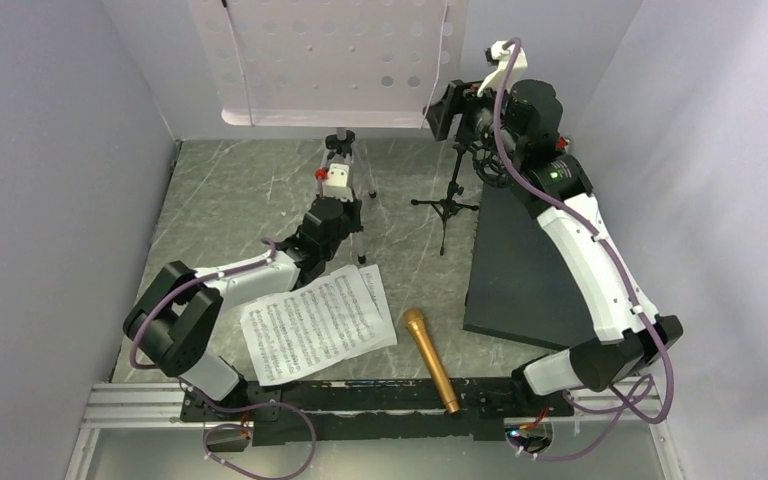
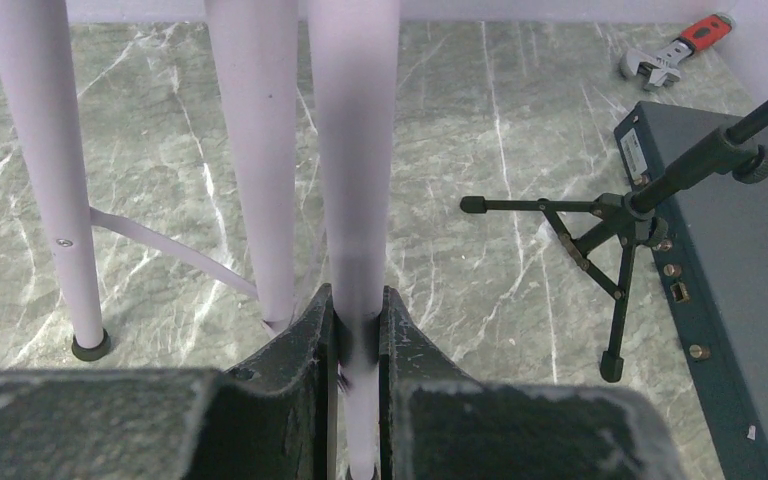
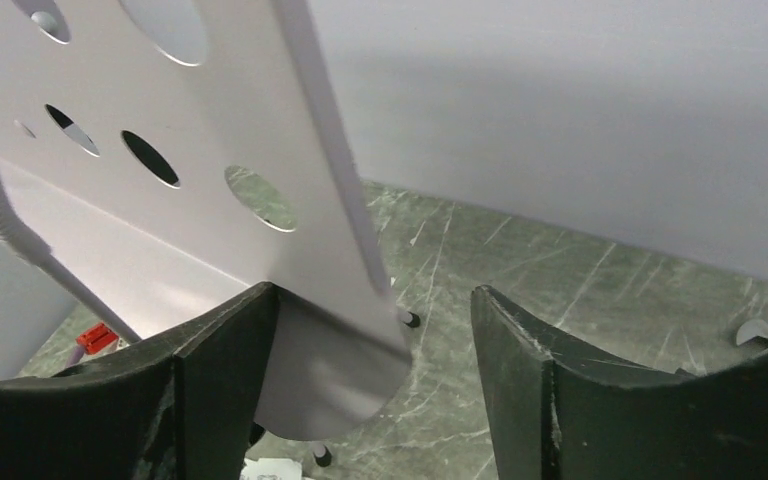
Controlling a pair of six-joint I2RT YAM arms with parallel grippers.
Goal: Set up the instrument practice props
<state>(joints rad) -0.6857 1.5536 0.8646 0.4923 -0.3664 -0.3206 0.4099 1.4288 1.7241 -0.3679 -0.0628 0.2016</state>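
The pale lilac music stand has its perforated desk (image 1: 330, 60) at the back and its tripod legs (image 2: 265, 170) on the marble floor. My left gripper (image 2: 358, 305) is shut on one leg (image 2: 355, 150), low down, and appears in the top view (image 1: 353, 218) too. My right gripper (image 3: 375, 290) is open around the desk's lower right corner (image 3: 330, 370). That corner lies against the left finger, with the right finger apart from it. The music sheets (image 1: 315, 322) lie flat near the front. The gold microphone (image 1: 430, 358) lies beside them. The black mic stand (image 1: 450, 205) stands unheld.
A dark grey slab (image 1: 520, 260) lies right of the mic stand, under my right arm. A red-handled wrench (image 2: 675, 58) rests by the back wall. Walls close in on three sides. The arms' mounting rail (image 1: 360, 395) runs along the front.
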